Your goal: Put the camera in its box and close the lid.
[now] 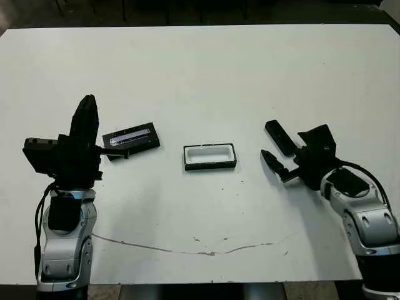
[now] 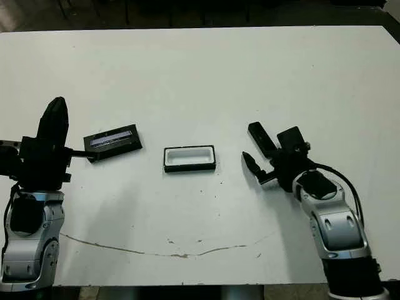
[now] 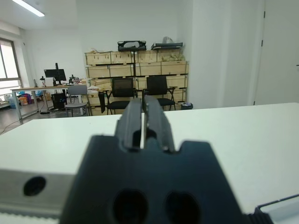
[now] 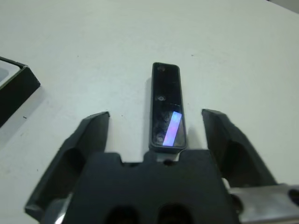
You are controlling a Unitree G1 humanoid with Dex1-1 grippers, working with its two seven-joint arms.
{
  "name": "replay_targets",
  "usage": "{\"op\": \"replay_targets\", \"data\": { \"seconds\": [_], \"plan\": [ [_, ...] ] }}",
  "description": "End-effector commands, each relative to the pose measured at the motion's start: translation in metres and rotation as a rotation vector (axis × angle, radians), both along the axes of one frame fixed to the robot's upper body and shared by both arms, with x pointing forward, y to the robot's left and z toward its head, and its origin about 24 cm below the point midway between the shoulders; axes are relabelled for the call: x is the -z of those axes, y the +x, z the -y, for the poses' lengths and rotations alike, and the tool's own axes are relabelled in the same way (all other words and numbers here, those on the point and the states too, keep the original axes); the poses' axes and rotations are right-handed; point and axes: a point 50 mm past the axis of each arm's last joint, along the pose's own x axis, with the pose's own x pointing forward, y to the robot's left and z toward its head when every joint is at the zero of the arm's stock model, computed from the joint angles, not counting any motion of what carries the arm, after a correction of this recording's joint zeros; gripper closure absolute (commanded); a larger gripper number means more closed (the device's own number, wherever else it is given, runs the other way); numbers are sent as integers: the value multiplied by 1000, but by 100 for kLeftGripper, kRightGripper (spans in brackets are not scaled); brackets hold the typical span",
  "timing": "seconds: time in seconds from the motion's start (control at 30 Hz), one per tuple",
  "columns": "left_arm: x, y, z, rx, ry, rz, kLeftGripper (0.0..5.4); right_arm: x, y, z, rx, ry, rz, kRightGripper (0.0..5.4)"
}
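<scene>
In the head views, the box (image 1: 210, 156) is seen near the middle of the white bench (image 1: 200, 69), its white lining facing up. The lid (image 1: 131, 139) lies flat to its left, silver strip upward, just beside the raised left end effector (image 1: 86, 122). The camera (image 1: 280, 137) lies flat to the right of the box, beside the right end effector (image 1: 279, 159).

In the left wrist view, the left fingers (image 3: 133, 122) are shown pressed together, holding nothing (chairs and stacked crates stand beyond the bench).

In the right wrist view, the right fingers (image 4: 93, 135) are spread wide on either side of the camera's near end, without touching it; a purplish reflection marks its face.
</scene>
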Motion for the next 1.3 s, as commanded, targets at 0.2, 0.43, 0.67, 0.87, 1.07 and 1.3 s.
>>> {"op": "replay_targets", "data": {
  "seconds": [0.2,0.43,0.67,0.87,1.07,1.3],
  "plan": [
    [3,0,-2,4,12,-33,540,15,-6,2,91,69,-96,251],
    [3,0,-2,4,22,-29,540,14,-5,1,117,153,-221,379],
    [3,0,-2,0,17,-33,540,11,-5,0,117,185,-257,476],
    [3,1,-1,2,9,-36,540,2,-2,-2,114,164,-163,480],
    [4,3,-1,1,14,-34,540,-17,2,-3,52,2,120,480],
    [4,3,0,-3,17,-31,540,-55,20,3,-113,25,300,480]
  ]
}}
